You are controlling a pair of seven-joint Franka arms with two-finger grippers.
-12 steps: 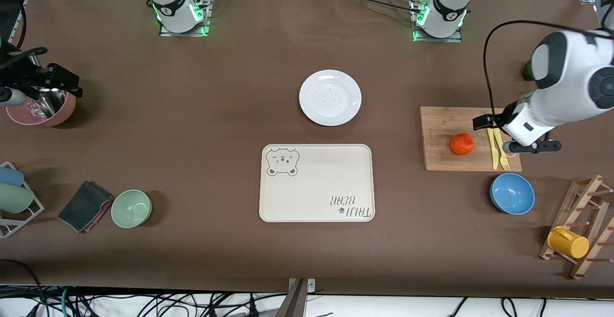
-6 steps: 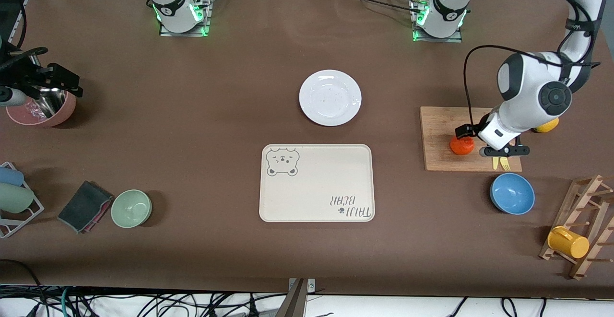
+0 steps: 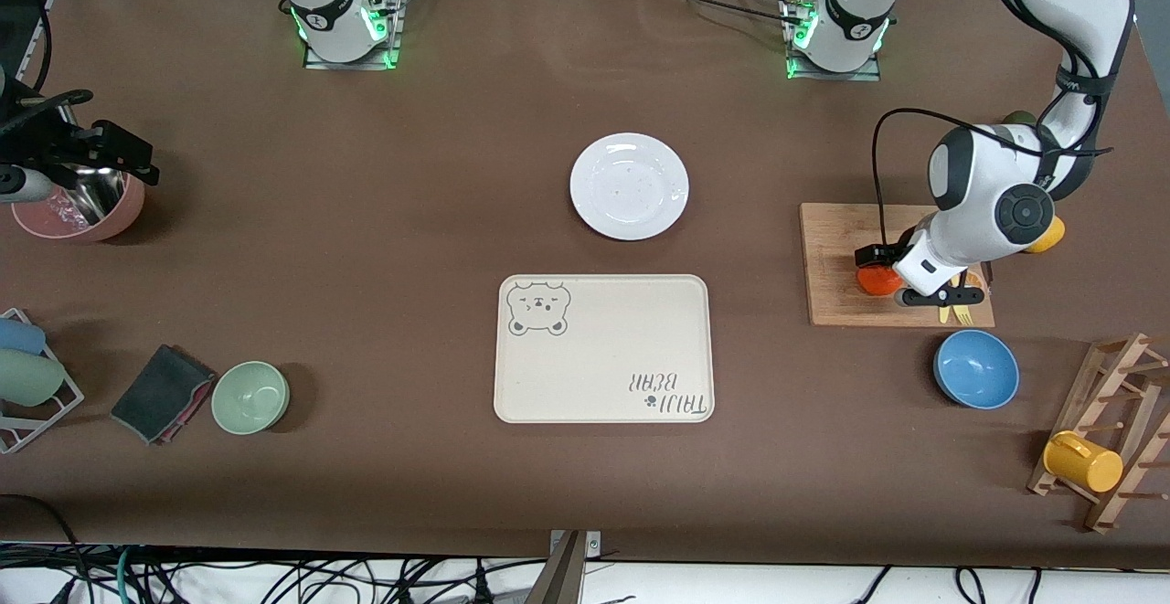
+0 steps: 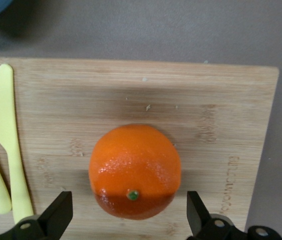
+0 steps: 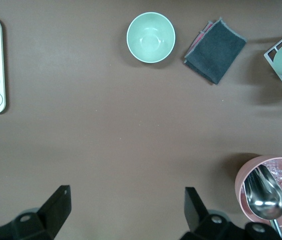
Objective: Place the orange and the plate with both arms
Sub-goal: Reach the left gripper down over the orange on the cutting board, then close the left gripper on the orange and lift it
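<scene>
my left tool [image 4: 128, 220] hangs wide open astride the orange [image 4: 134, 170] on the cutting board [image 4: 216, 125], gripping nothing; the fruit's round, no long axis, stem dot [image 4: 132, 194] facing my wrist. my right tool [image 5: 125, 215] waits open near the pink bowl [image 5: 271, 197]. the plate [image 3: 629, 185] lies flat mid-bench.

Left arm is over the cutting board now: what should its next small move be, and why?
Probably lower a little and close on the orange. The left gripper stands open with a finger on each side of the fruit, which sits untouched on the cutting board. The right gripper waits open near the pink bowl.
</scene>
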